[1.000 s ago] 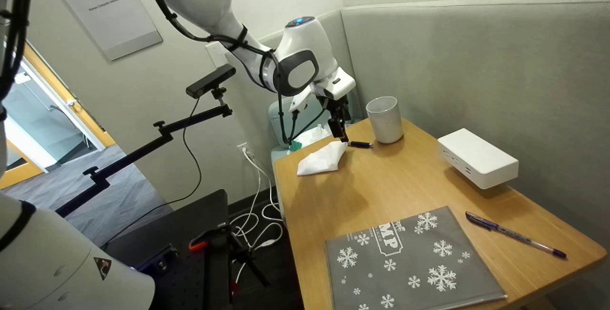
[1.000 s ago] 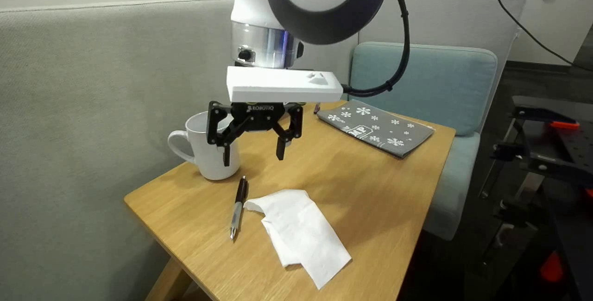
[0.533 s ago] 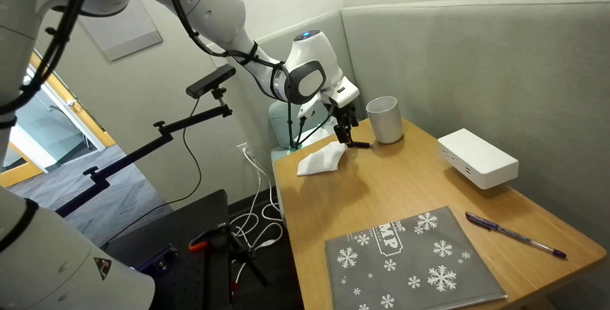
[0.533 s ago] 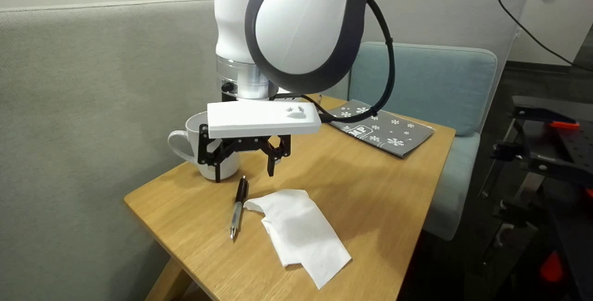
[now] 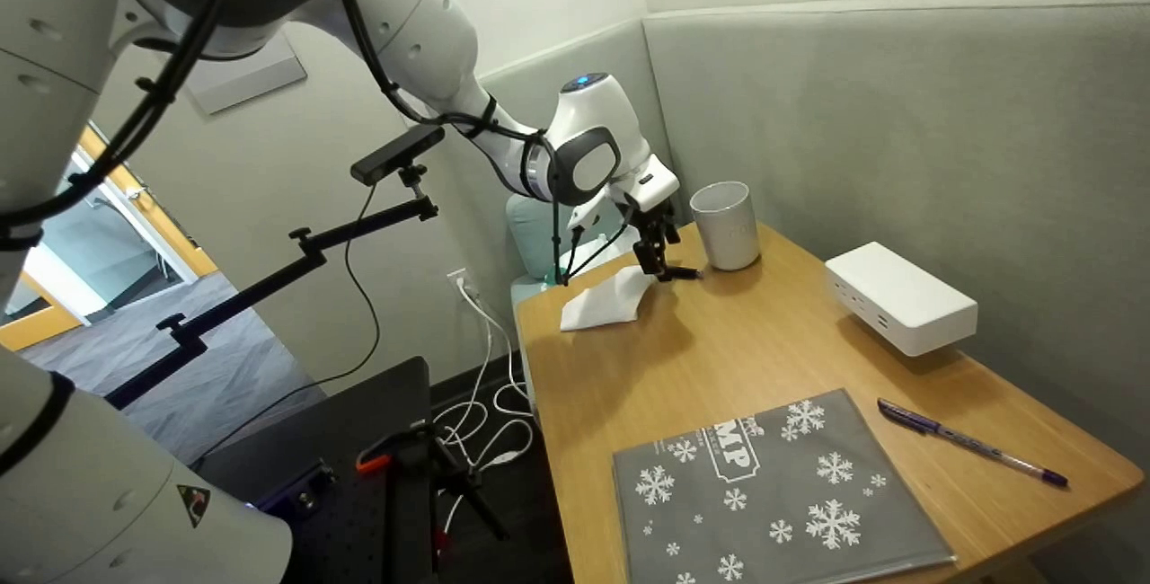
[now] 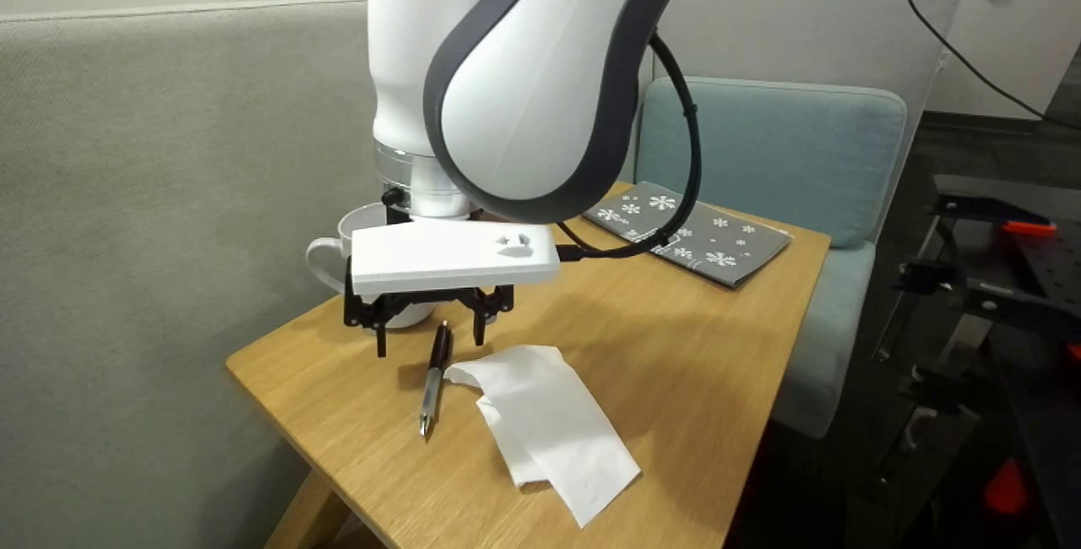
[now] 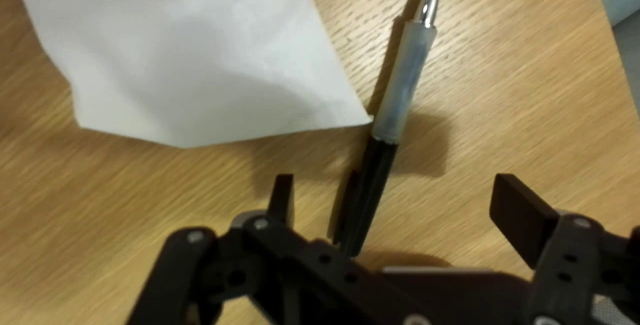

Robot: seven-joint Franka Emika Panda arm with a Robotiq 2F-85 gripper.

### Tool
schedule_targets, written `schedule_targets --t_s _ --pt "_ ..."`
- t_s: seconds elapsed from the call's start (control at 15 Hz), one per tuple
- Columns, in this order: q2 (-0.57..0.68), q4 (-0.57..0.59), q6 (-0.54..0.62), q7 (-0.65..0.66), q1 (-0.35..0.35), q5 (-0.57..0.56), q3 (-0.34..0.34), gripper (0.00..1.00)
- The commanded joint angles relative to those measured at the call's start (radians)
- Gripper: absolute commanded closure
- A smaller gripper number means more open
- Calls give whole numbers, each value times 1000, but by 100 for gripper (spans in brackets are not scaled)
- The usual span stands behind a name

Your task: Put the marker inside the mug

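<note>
The marker (image 6: 431, 384) lies on the wooden table, with a black rear half, a grey grip and a silver tip. In an exterior view only its dark end (image 5: 686, 273) shows beside the fingers. The pale grey-white mug (image 5: 726, 229) stands upright just beyond that end; in an exterior view (image 6: 359, 221) my gripper partly hides it. My gripper (image 6: 430, 348) is open and empty, pointing down, a little above the table. In the wrist view the marker's black half (image 7: 381, 165) lies between the fingertips (image 7: 393, 185), nearer the left finger; its rear end meets the gripper's outline.
A white paper napkin (image 6: 549, 422) lies beside the marker, its corner at the grip. A white box (image 5: 903, 296), a longer thin pen (image 5: 970, 443) and a grey snowflake folder (image 5: 782, 494) lie farther along the table (image 5: 611, 395). A padded wall (image 5: 898, 135) stands behind the mug.
My gripper has come down toward the table and moved over the marker's black end, its fingers still open. The marker, mug and napkin have not moved.
</note>
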Motion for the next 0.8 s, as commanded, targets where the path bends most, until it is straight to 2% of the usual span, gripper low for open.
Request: schedule_targets --t_s 0.0,0.07,0.13,0.73 --pt "28 51 -37 40 25 -4 -23 0" --pt "33 57 -40 39 25 -4 -21 16" --pt "37 61 -41 39 26 -5 -22 26" --pt "49 82 -44 39 25 -4 -24 95"
